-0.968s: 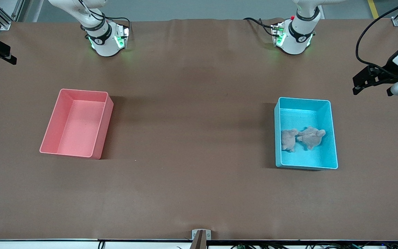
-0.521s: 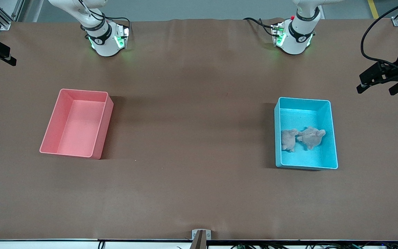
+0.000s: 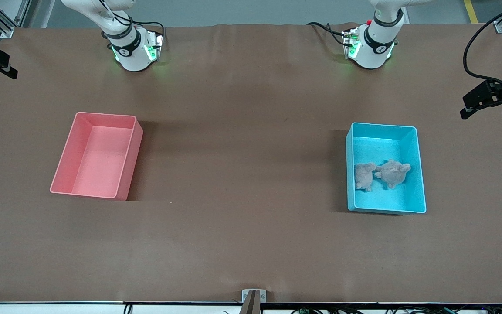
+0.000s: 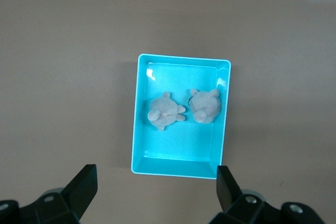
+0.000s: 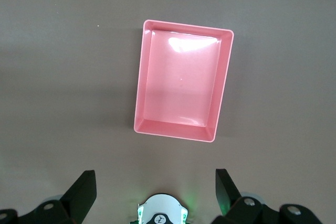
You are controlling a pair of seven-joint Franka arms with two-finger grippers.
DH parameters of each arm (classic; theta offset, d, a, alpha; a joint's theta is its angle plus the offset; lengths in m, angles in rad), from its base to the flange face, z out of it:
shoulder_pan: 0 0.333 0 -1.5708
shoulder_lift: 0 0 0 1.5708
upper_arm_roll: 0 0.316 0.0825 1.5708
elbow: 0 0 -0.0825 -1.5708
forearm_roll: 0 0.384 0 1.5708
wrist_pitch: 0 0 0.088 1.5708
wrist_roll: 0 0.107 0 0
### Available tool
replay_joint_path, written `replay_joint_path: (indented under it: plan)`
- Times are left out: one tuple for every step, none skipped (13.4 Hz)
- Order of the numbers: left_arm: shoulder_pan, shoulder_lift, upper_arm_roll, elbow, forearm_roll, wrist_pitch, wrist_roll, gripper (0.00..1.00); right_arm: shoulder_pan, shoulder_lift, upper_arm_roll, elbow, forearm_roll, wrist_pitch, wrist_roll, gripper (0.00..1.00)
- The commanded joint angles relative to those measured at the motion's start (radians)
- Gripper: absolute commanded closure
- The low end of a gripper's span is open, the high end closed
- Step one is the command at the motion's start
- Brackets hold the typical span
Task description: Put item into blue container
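We judged that the placing was already done, so the step in hand was only to end cleanly. The left gripper (image 3: 493, 104) hung at the left arm's end of the table, high up and off to the side of the blue container (image 3: 421, 174), with its fingers (image 4: 84, 184) wide apart and nothing between them. To do this well, we would keep it high and away from the container's walls, so that nothing is knocked or dragged out.

The right gripper (image 5: 152, 190) was high above the pink bin (image 5: 223, 87), also spread apart and empty; this arm only waited.

The blue container stood on the table (image 3: 242, 174) toward the left arm's end. Inside it lay two plush toys, just beside each other near the middle: the first toy (image 3: 365, 174) and the second toy (image 3: 392, 173), touching or almost touching.

We counted two bins, one blue and one pink, and two plush toys, both in the blue one. The pink bin held nothing.
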Motion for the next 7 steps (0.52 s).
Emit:
replay_joint_path:
  plan:
    - [-0.005, 0.015, -0.004, 0.030, 0.020, -0.016, -0.002, 0.00, -0.002, -0.018, 0.004, -0.011, -0.006, -0.005, -0.008, 0.00]
    - [-0.005, 0.017, -0.004, 0.030, 0.017, -0.016, 0.000, 0.00, -0.002, -0.018, 0.004, -0.009, -0.006, -0.005, -0.008, 0.00]
    - [-0.005, 0.026, -0.004, 0.030, 0.015, -0.016, 0.000, 0.00, -0.002, -0.018, 0.004, -0.011, -0.008, -0.004, -0.009, 0.00]
    - [-0.005, 0.026, -0.004, 0.030, 0.017, -0.016, 0.000, 0.00, -0.002, -0.018, 0.004, -0.011, -0.008, -0.004, -0.009, 0.00]
    - [-0.007, 0.027, -0.004, 0.030, 0.022, -0.016, 0.000, 0.00, -0.002, -0.018, 0.004, -0.011, -0.014, -0.004, -0.011, 0.00]
    - [-0.008, 0.027, -0.004, 0.030, 0.022, -0.016, -0.002, 0.00, 0.000, -0.018, 0.005, -0.012, -0.018, 0.001, -0.012, 0.00]
    - [-0.008, 0.027, -0.004, 0.030, 0.022, -0.016, -0.002, 0.00, 0.000, -0.017, 0.005, -0.012, -0.020, 0.001, -0.014, 0.00]
